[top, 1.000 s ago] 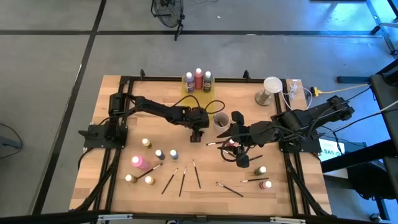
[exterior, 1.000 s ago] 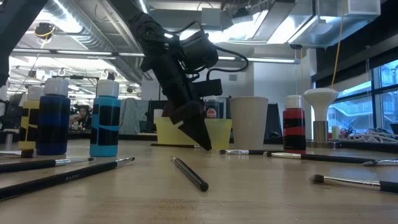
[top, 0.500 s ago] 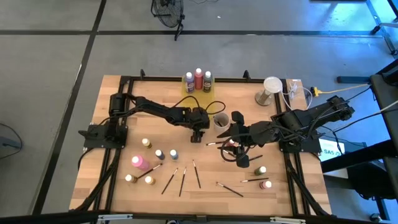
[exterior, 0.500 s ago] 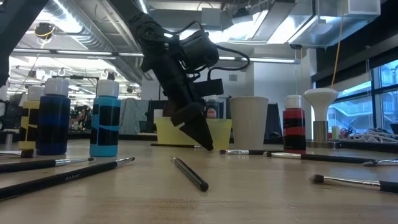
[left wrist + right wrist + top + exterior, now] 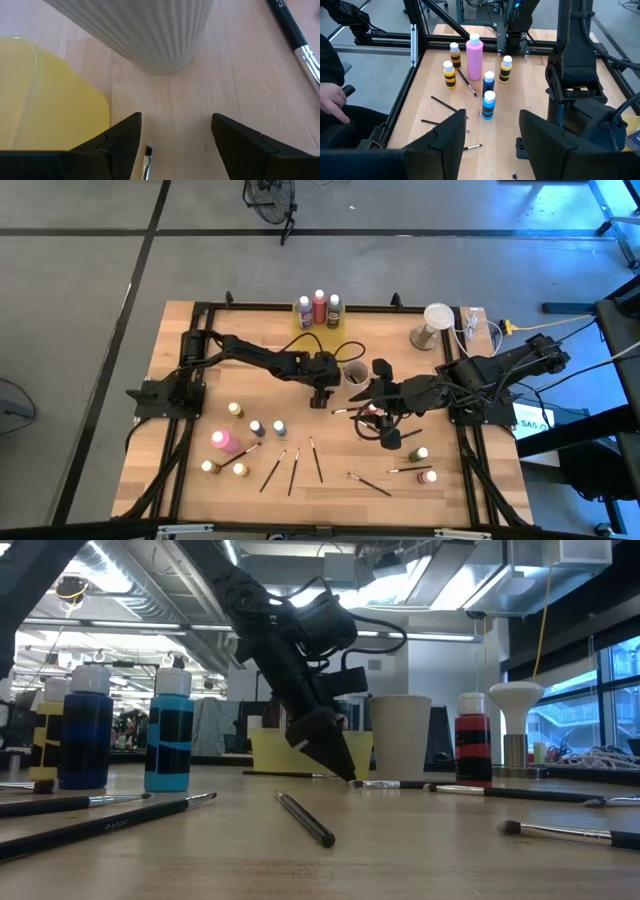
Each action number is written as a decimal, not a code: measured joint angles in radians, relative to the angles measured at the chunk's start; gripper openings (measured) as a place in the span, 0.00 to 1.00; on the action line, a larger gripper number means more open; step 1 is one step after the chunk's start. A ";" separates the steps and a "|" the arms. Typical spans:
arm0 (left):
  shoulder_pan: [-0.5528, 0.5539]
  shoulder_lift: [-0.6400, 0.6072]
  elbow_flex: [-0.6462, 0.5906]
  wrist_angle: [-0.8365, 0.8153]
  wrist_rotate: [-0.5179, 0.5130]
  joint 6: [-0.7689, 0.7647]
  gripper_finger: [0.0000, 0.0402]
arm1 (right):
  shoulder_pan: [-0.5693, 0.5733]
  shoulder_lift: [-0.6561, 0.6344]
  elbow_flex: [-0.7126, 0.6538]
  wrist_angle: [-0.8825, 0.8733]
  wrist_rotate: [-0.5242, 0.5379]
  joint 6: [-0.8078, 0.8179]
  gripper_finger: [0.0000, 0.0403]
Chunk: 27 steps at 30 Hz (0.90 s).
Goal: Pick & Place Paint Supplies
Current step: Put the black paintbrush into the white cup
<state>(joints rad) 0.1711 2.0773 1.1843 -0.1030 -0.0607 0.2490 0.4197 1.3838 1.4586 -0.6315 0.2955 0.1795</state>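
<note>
Your left gripper [image 5: 345,772] has slid toward the ribbed cup [image 5: 400,736] and dropped, fingers apart over a brush tip [image 5: 148,159]: likely the next pickup. Your right gripper [image 5: 385,422], jaws parted and empty, waits high above the table.

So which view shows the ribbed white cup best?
The low view: the ribbed white cup stands whole and upright behind the left gripper. The left wrist view gives only its lower wall, close up. The high view shows just its round rim. The right wrist view misses it.
</note>
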 joint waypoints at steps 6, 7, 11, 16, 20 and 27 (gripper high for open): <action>-0.004 -0.010 0.000 -0.015 -0.006 -0.017 0.60 | 0.000 0.000 0.000 0.002 0.000 0.000 0.47; -0.006 -0.018 0.000 -0.026 -0.008 -0.027 0.60 | 0.000 0.000 0.000 0.003 0.000 0.000 0.47; -0.005 -0.044 -0.002 -0.102 0.000 -0.063 0.58 | 0.000 0.000 0.000 0.003 0.000 0.000 0.47; 0.015 -0.047 0.000 -0.140 0.041 -0.090 0.53 | 0.000 0.000 0.000 0.003 0.000 0.000 0.47; 0.020 -0.044 -0.002 -0.124 0.056 -0.084 0.51 | 0.000 0.002 0.000 0.001 0.000 0.000 0.47; 0.033 -0.042 0.010 -0.145 0.088 -0.098 0.50 | 0.000 0.012 0.000 0.000 0.000 0.016 0.47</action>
<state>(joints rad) 0.2043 2.0357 1.1938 -0.2479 0.0277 0.1514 0.4198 1.3959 1.4586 -0.6319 0.2951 0.1955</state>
